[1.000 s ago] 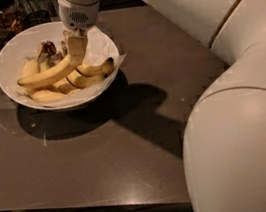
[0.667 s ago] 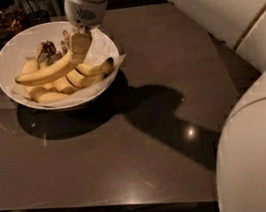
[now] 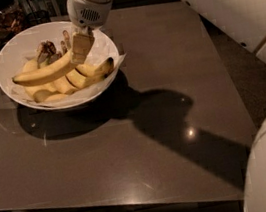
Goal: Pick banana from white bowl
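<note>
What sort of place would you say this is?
Probably a kitchen or snack area: a white bowl of bananas on a dark table, with glass containers behind it. The gripper hangs over the bowl at the long banana.

Dark table point(image 3: 130, 149) with white bowl point(image 3: 11, 48), hand point(image 3: 82, 50) above
</note>
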`<state>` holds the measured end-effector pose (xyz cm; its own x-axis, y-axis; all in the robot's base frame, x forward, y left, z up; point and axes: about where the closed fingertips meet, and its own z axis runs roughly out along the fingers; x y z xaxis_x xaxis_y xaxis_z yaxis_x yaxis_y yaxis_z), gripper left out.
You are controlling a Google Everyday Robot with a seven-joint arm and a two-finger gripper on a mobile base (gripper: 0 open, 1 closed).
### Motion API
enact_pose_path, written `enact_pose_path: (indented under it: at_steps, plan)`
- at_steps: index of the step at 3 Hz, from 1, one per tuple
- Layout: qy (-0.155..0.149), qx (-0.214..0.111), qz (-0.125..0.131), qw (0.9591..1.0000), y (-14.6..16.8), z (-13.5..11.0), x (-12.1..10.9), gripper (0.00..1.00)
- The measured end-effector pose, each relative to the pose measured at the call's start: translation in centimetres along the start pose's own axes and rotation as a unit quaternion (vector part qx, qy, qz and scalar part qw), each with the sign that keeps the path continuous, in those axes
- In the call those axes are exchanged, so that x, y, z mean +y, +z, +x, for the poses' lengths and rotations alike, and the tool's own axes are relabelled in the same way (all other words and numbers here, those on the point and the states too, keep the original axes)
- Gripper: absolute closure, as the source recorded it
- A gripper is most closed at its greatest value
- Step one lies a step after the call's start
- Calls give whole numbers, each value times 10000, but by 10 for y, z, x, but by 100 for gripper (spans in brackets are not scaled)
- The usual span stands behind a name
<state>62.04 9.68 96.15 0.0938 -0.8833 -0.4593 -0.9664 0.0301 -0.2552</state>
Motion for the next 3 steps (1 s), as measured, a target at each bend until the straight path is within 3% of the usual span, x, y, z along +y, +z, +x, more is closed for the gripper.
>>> enact_pose_path:
  at_steps: [1,3]
  plan:
    - [86,-289,224,9993,-20,-3,24,100]
    - [536,-467,837,9940,-48,0,81,100]
